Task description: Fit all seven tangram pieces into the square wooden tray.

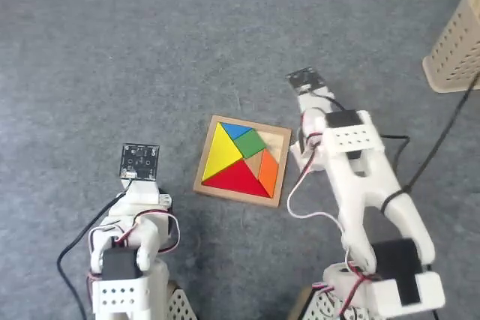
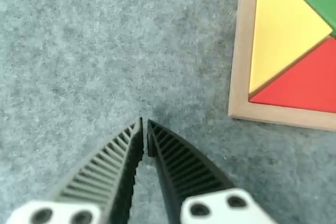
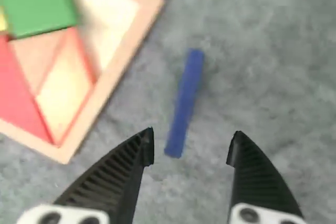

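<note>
Wooden tray (image 2: 244, 51) (smooth triangles (image 2: 286, 30) inside) lies beside a thin blue piece (image 3: 184, 103).

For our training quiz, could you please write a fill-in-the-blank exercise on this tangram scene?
1. The left tool is ____ over the carpet.
2. The right tool is ____, near a loose piece.
3. That loose piece, outside the tray, is ____ in colour.
4. The big triangle along the tray's edge nearest the arms is ____.

Missing words: shut; open; blue; red.
</note>
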